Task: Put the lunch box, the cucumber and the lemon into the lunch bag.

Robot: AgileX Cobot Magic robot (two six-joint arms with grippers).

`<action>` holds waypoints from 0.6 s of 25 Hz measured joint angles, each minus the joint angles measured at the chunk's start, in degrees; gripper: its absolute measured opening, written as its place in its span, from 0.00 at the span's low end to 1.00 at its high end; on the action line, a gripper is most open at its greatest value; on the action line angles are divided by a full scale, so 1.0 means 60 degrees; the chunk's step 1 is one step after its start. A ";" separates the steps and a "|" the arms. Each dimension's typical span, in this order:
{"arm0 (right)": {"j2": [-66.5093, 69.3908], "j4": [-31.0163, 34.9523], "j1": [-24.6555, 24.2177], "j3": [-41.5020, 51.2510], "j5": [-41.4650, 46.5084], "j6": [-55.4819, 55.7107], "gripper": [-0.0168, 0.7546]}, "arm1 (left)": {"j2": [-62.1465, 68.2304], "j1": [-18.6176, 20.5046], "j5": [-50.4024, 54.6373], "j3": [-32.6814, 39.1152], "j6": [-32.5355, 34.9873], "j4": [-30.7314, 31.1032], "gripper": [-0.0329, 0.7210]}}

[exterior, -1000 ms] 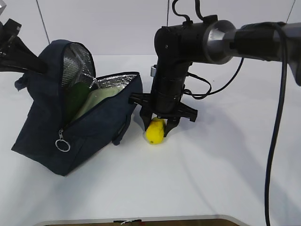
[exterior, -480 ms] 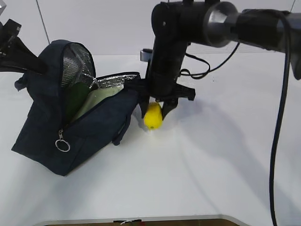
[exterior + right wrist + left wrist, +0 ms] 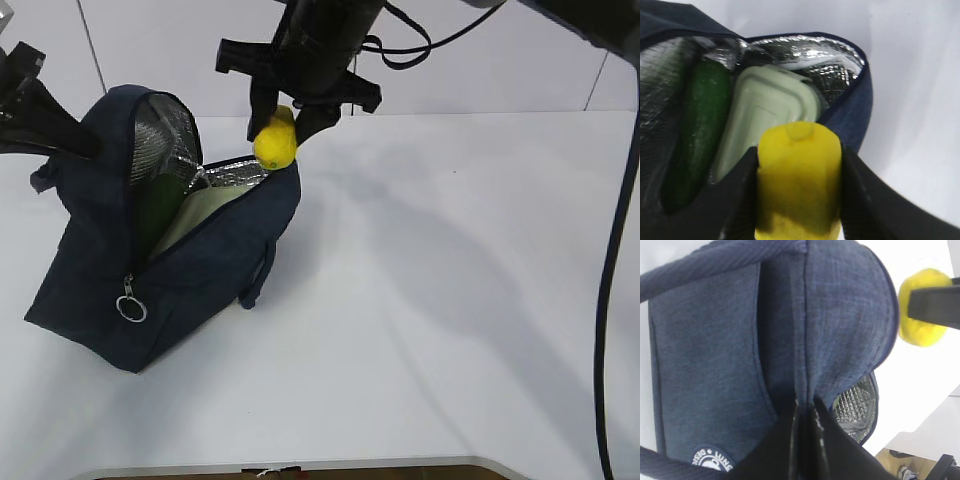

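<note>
Black right arm [image 3: 320,40], looping black cables [image 3: 420,45], flat black fingers [image 3: 740,195]

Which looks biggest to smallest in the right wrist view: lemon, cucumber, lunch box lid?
1. Lemon, but it is clamped right at the camera, so nearness inflates it.
2. and 3. Cucumber and lunch box lid, both in the lunch bag: too alike and partly hidden, so no firm order.

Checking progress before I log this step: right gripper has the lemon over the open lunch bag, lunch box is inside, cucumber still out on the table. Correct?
Not quite: the cucumber is already in the lunch bag, lying beside the lunch box, as the right wrist view shows. The rest holds: the right gripper holds the lemon over the open bag.
</note>
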 joint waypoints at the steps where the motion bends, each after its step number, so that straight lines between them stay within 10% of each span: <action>1: 0.0000 0.0170 0.0000 -0.0013 0.0018 -0.0019 0.45 | 0.0000 0.0000 0.0000 0.0000 0.0000 0.0000 0.02; 15: 0.0838 0.1982 0.0337 -0.0022 -0.0721 -0.0035 0.49 | 0.0000 0.0000 0.0000 0.0000 0.0000 -0.0017 0.02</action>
